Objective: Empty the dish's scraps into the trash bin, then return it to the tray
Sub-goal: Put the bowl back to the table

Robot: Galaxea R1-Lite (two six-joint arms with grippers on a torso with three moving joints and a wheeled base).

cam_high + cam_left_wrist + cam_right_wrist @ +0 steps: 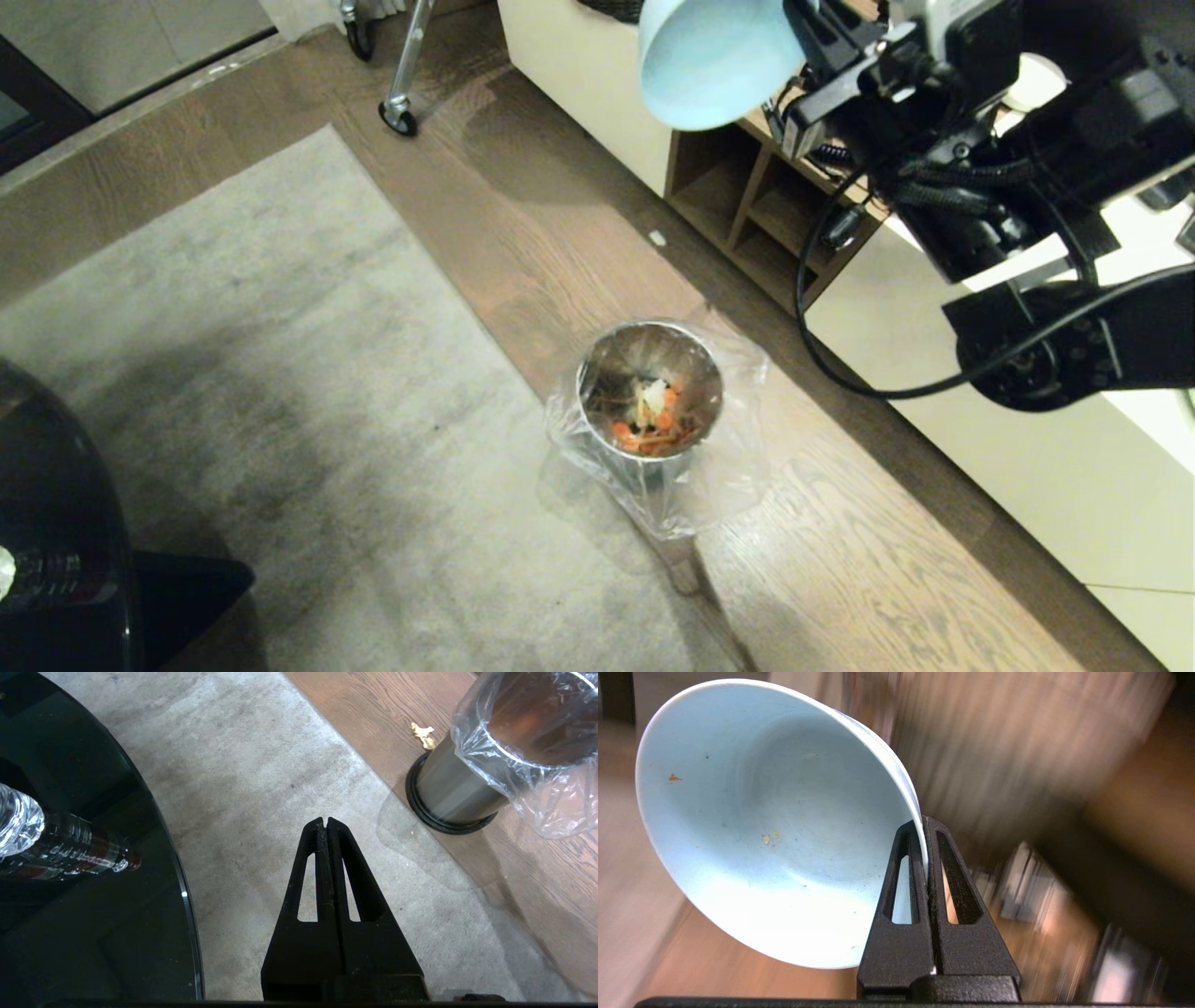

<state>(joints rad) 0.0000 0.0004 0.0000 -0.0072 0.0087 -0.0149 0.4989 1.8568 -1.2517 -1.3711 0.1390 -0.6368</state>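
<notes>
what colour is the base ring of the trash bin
Black, under the steel trash bin; clearest in the left wrist view.

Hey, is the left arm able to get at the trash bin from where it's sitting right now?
Probably yes. The left gripper, shut and empty, hangs over the rug, and only bare rug and floor lie between it and the trash bin; the black table is off to the other side.
</notes>
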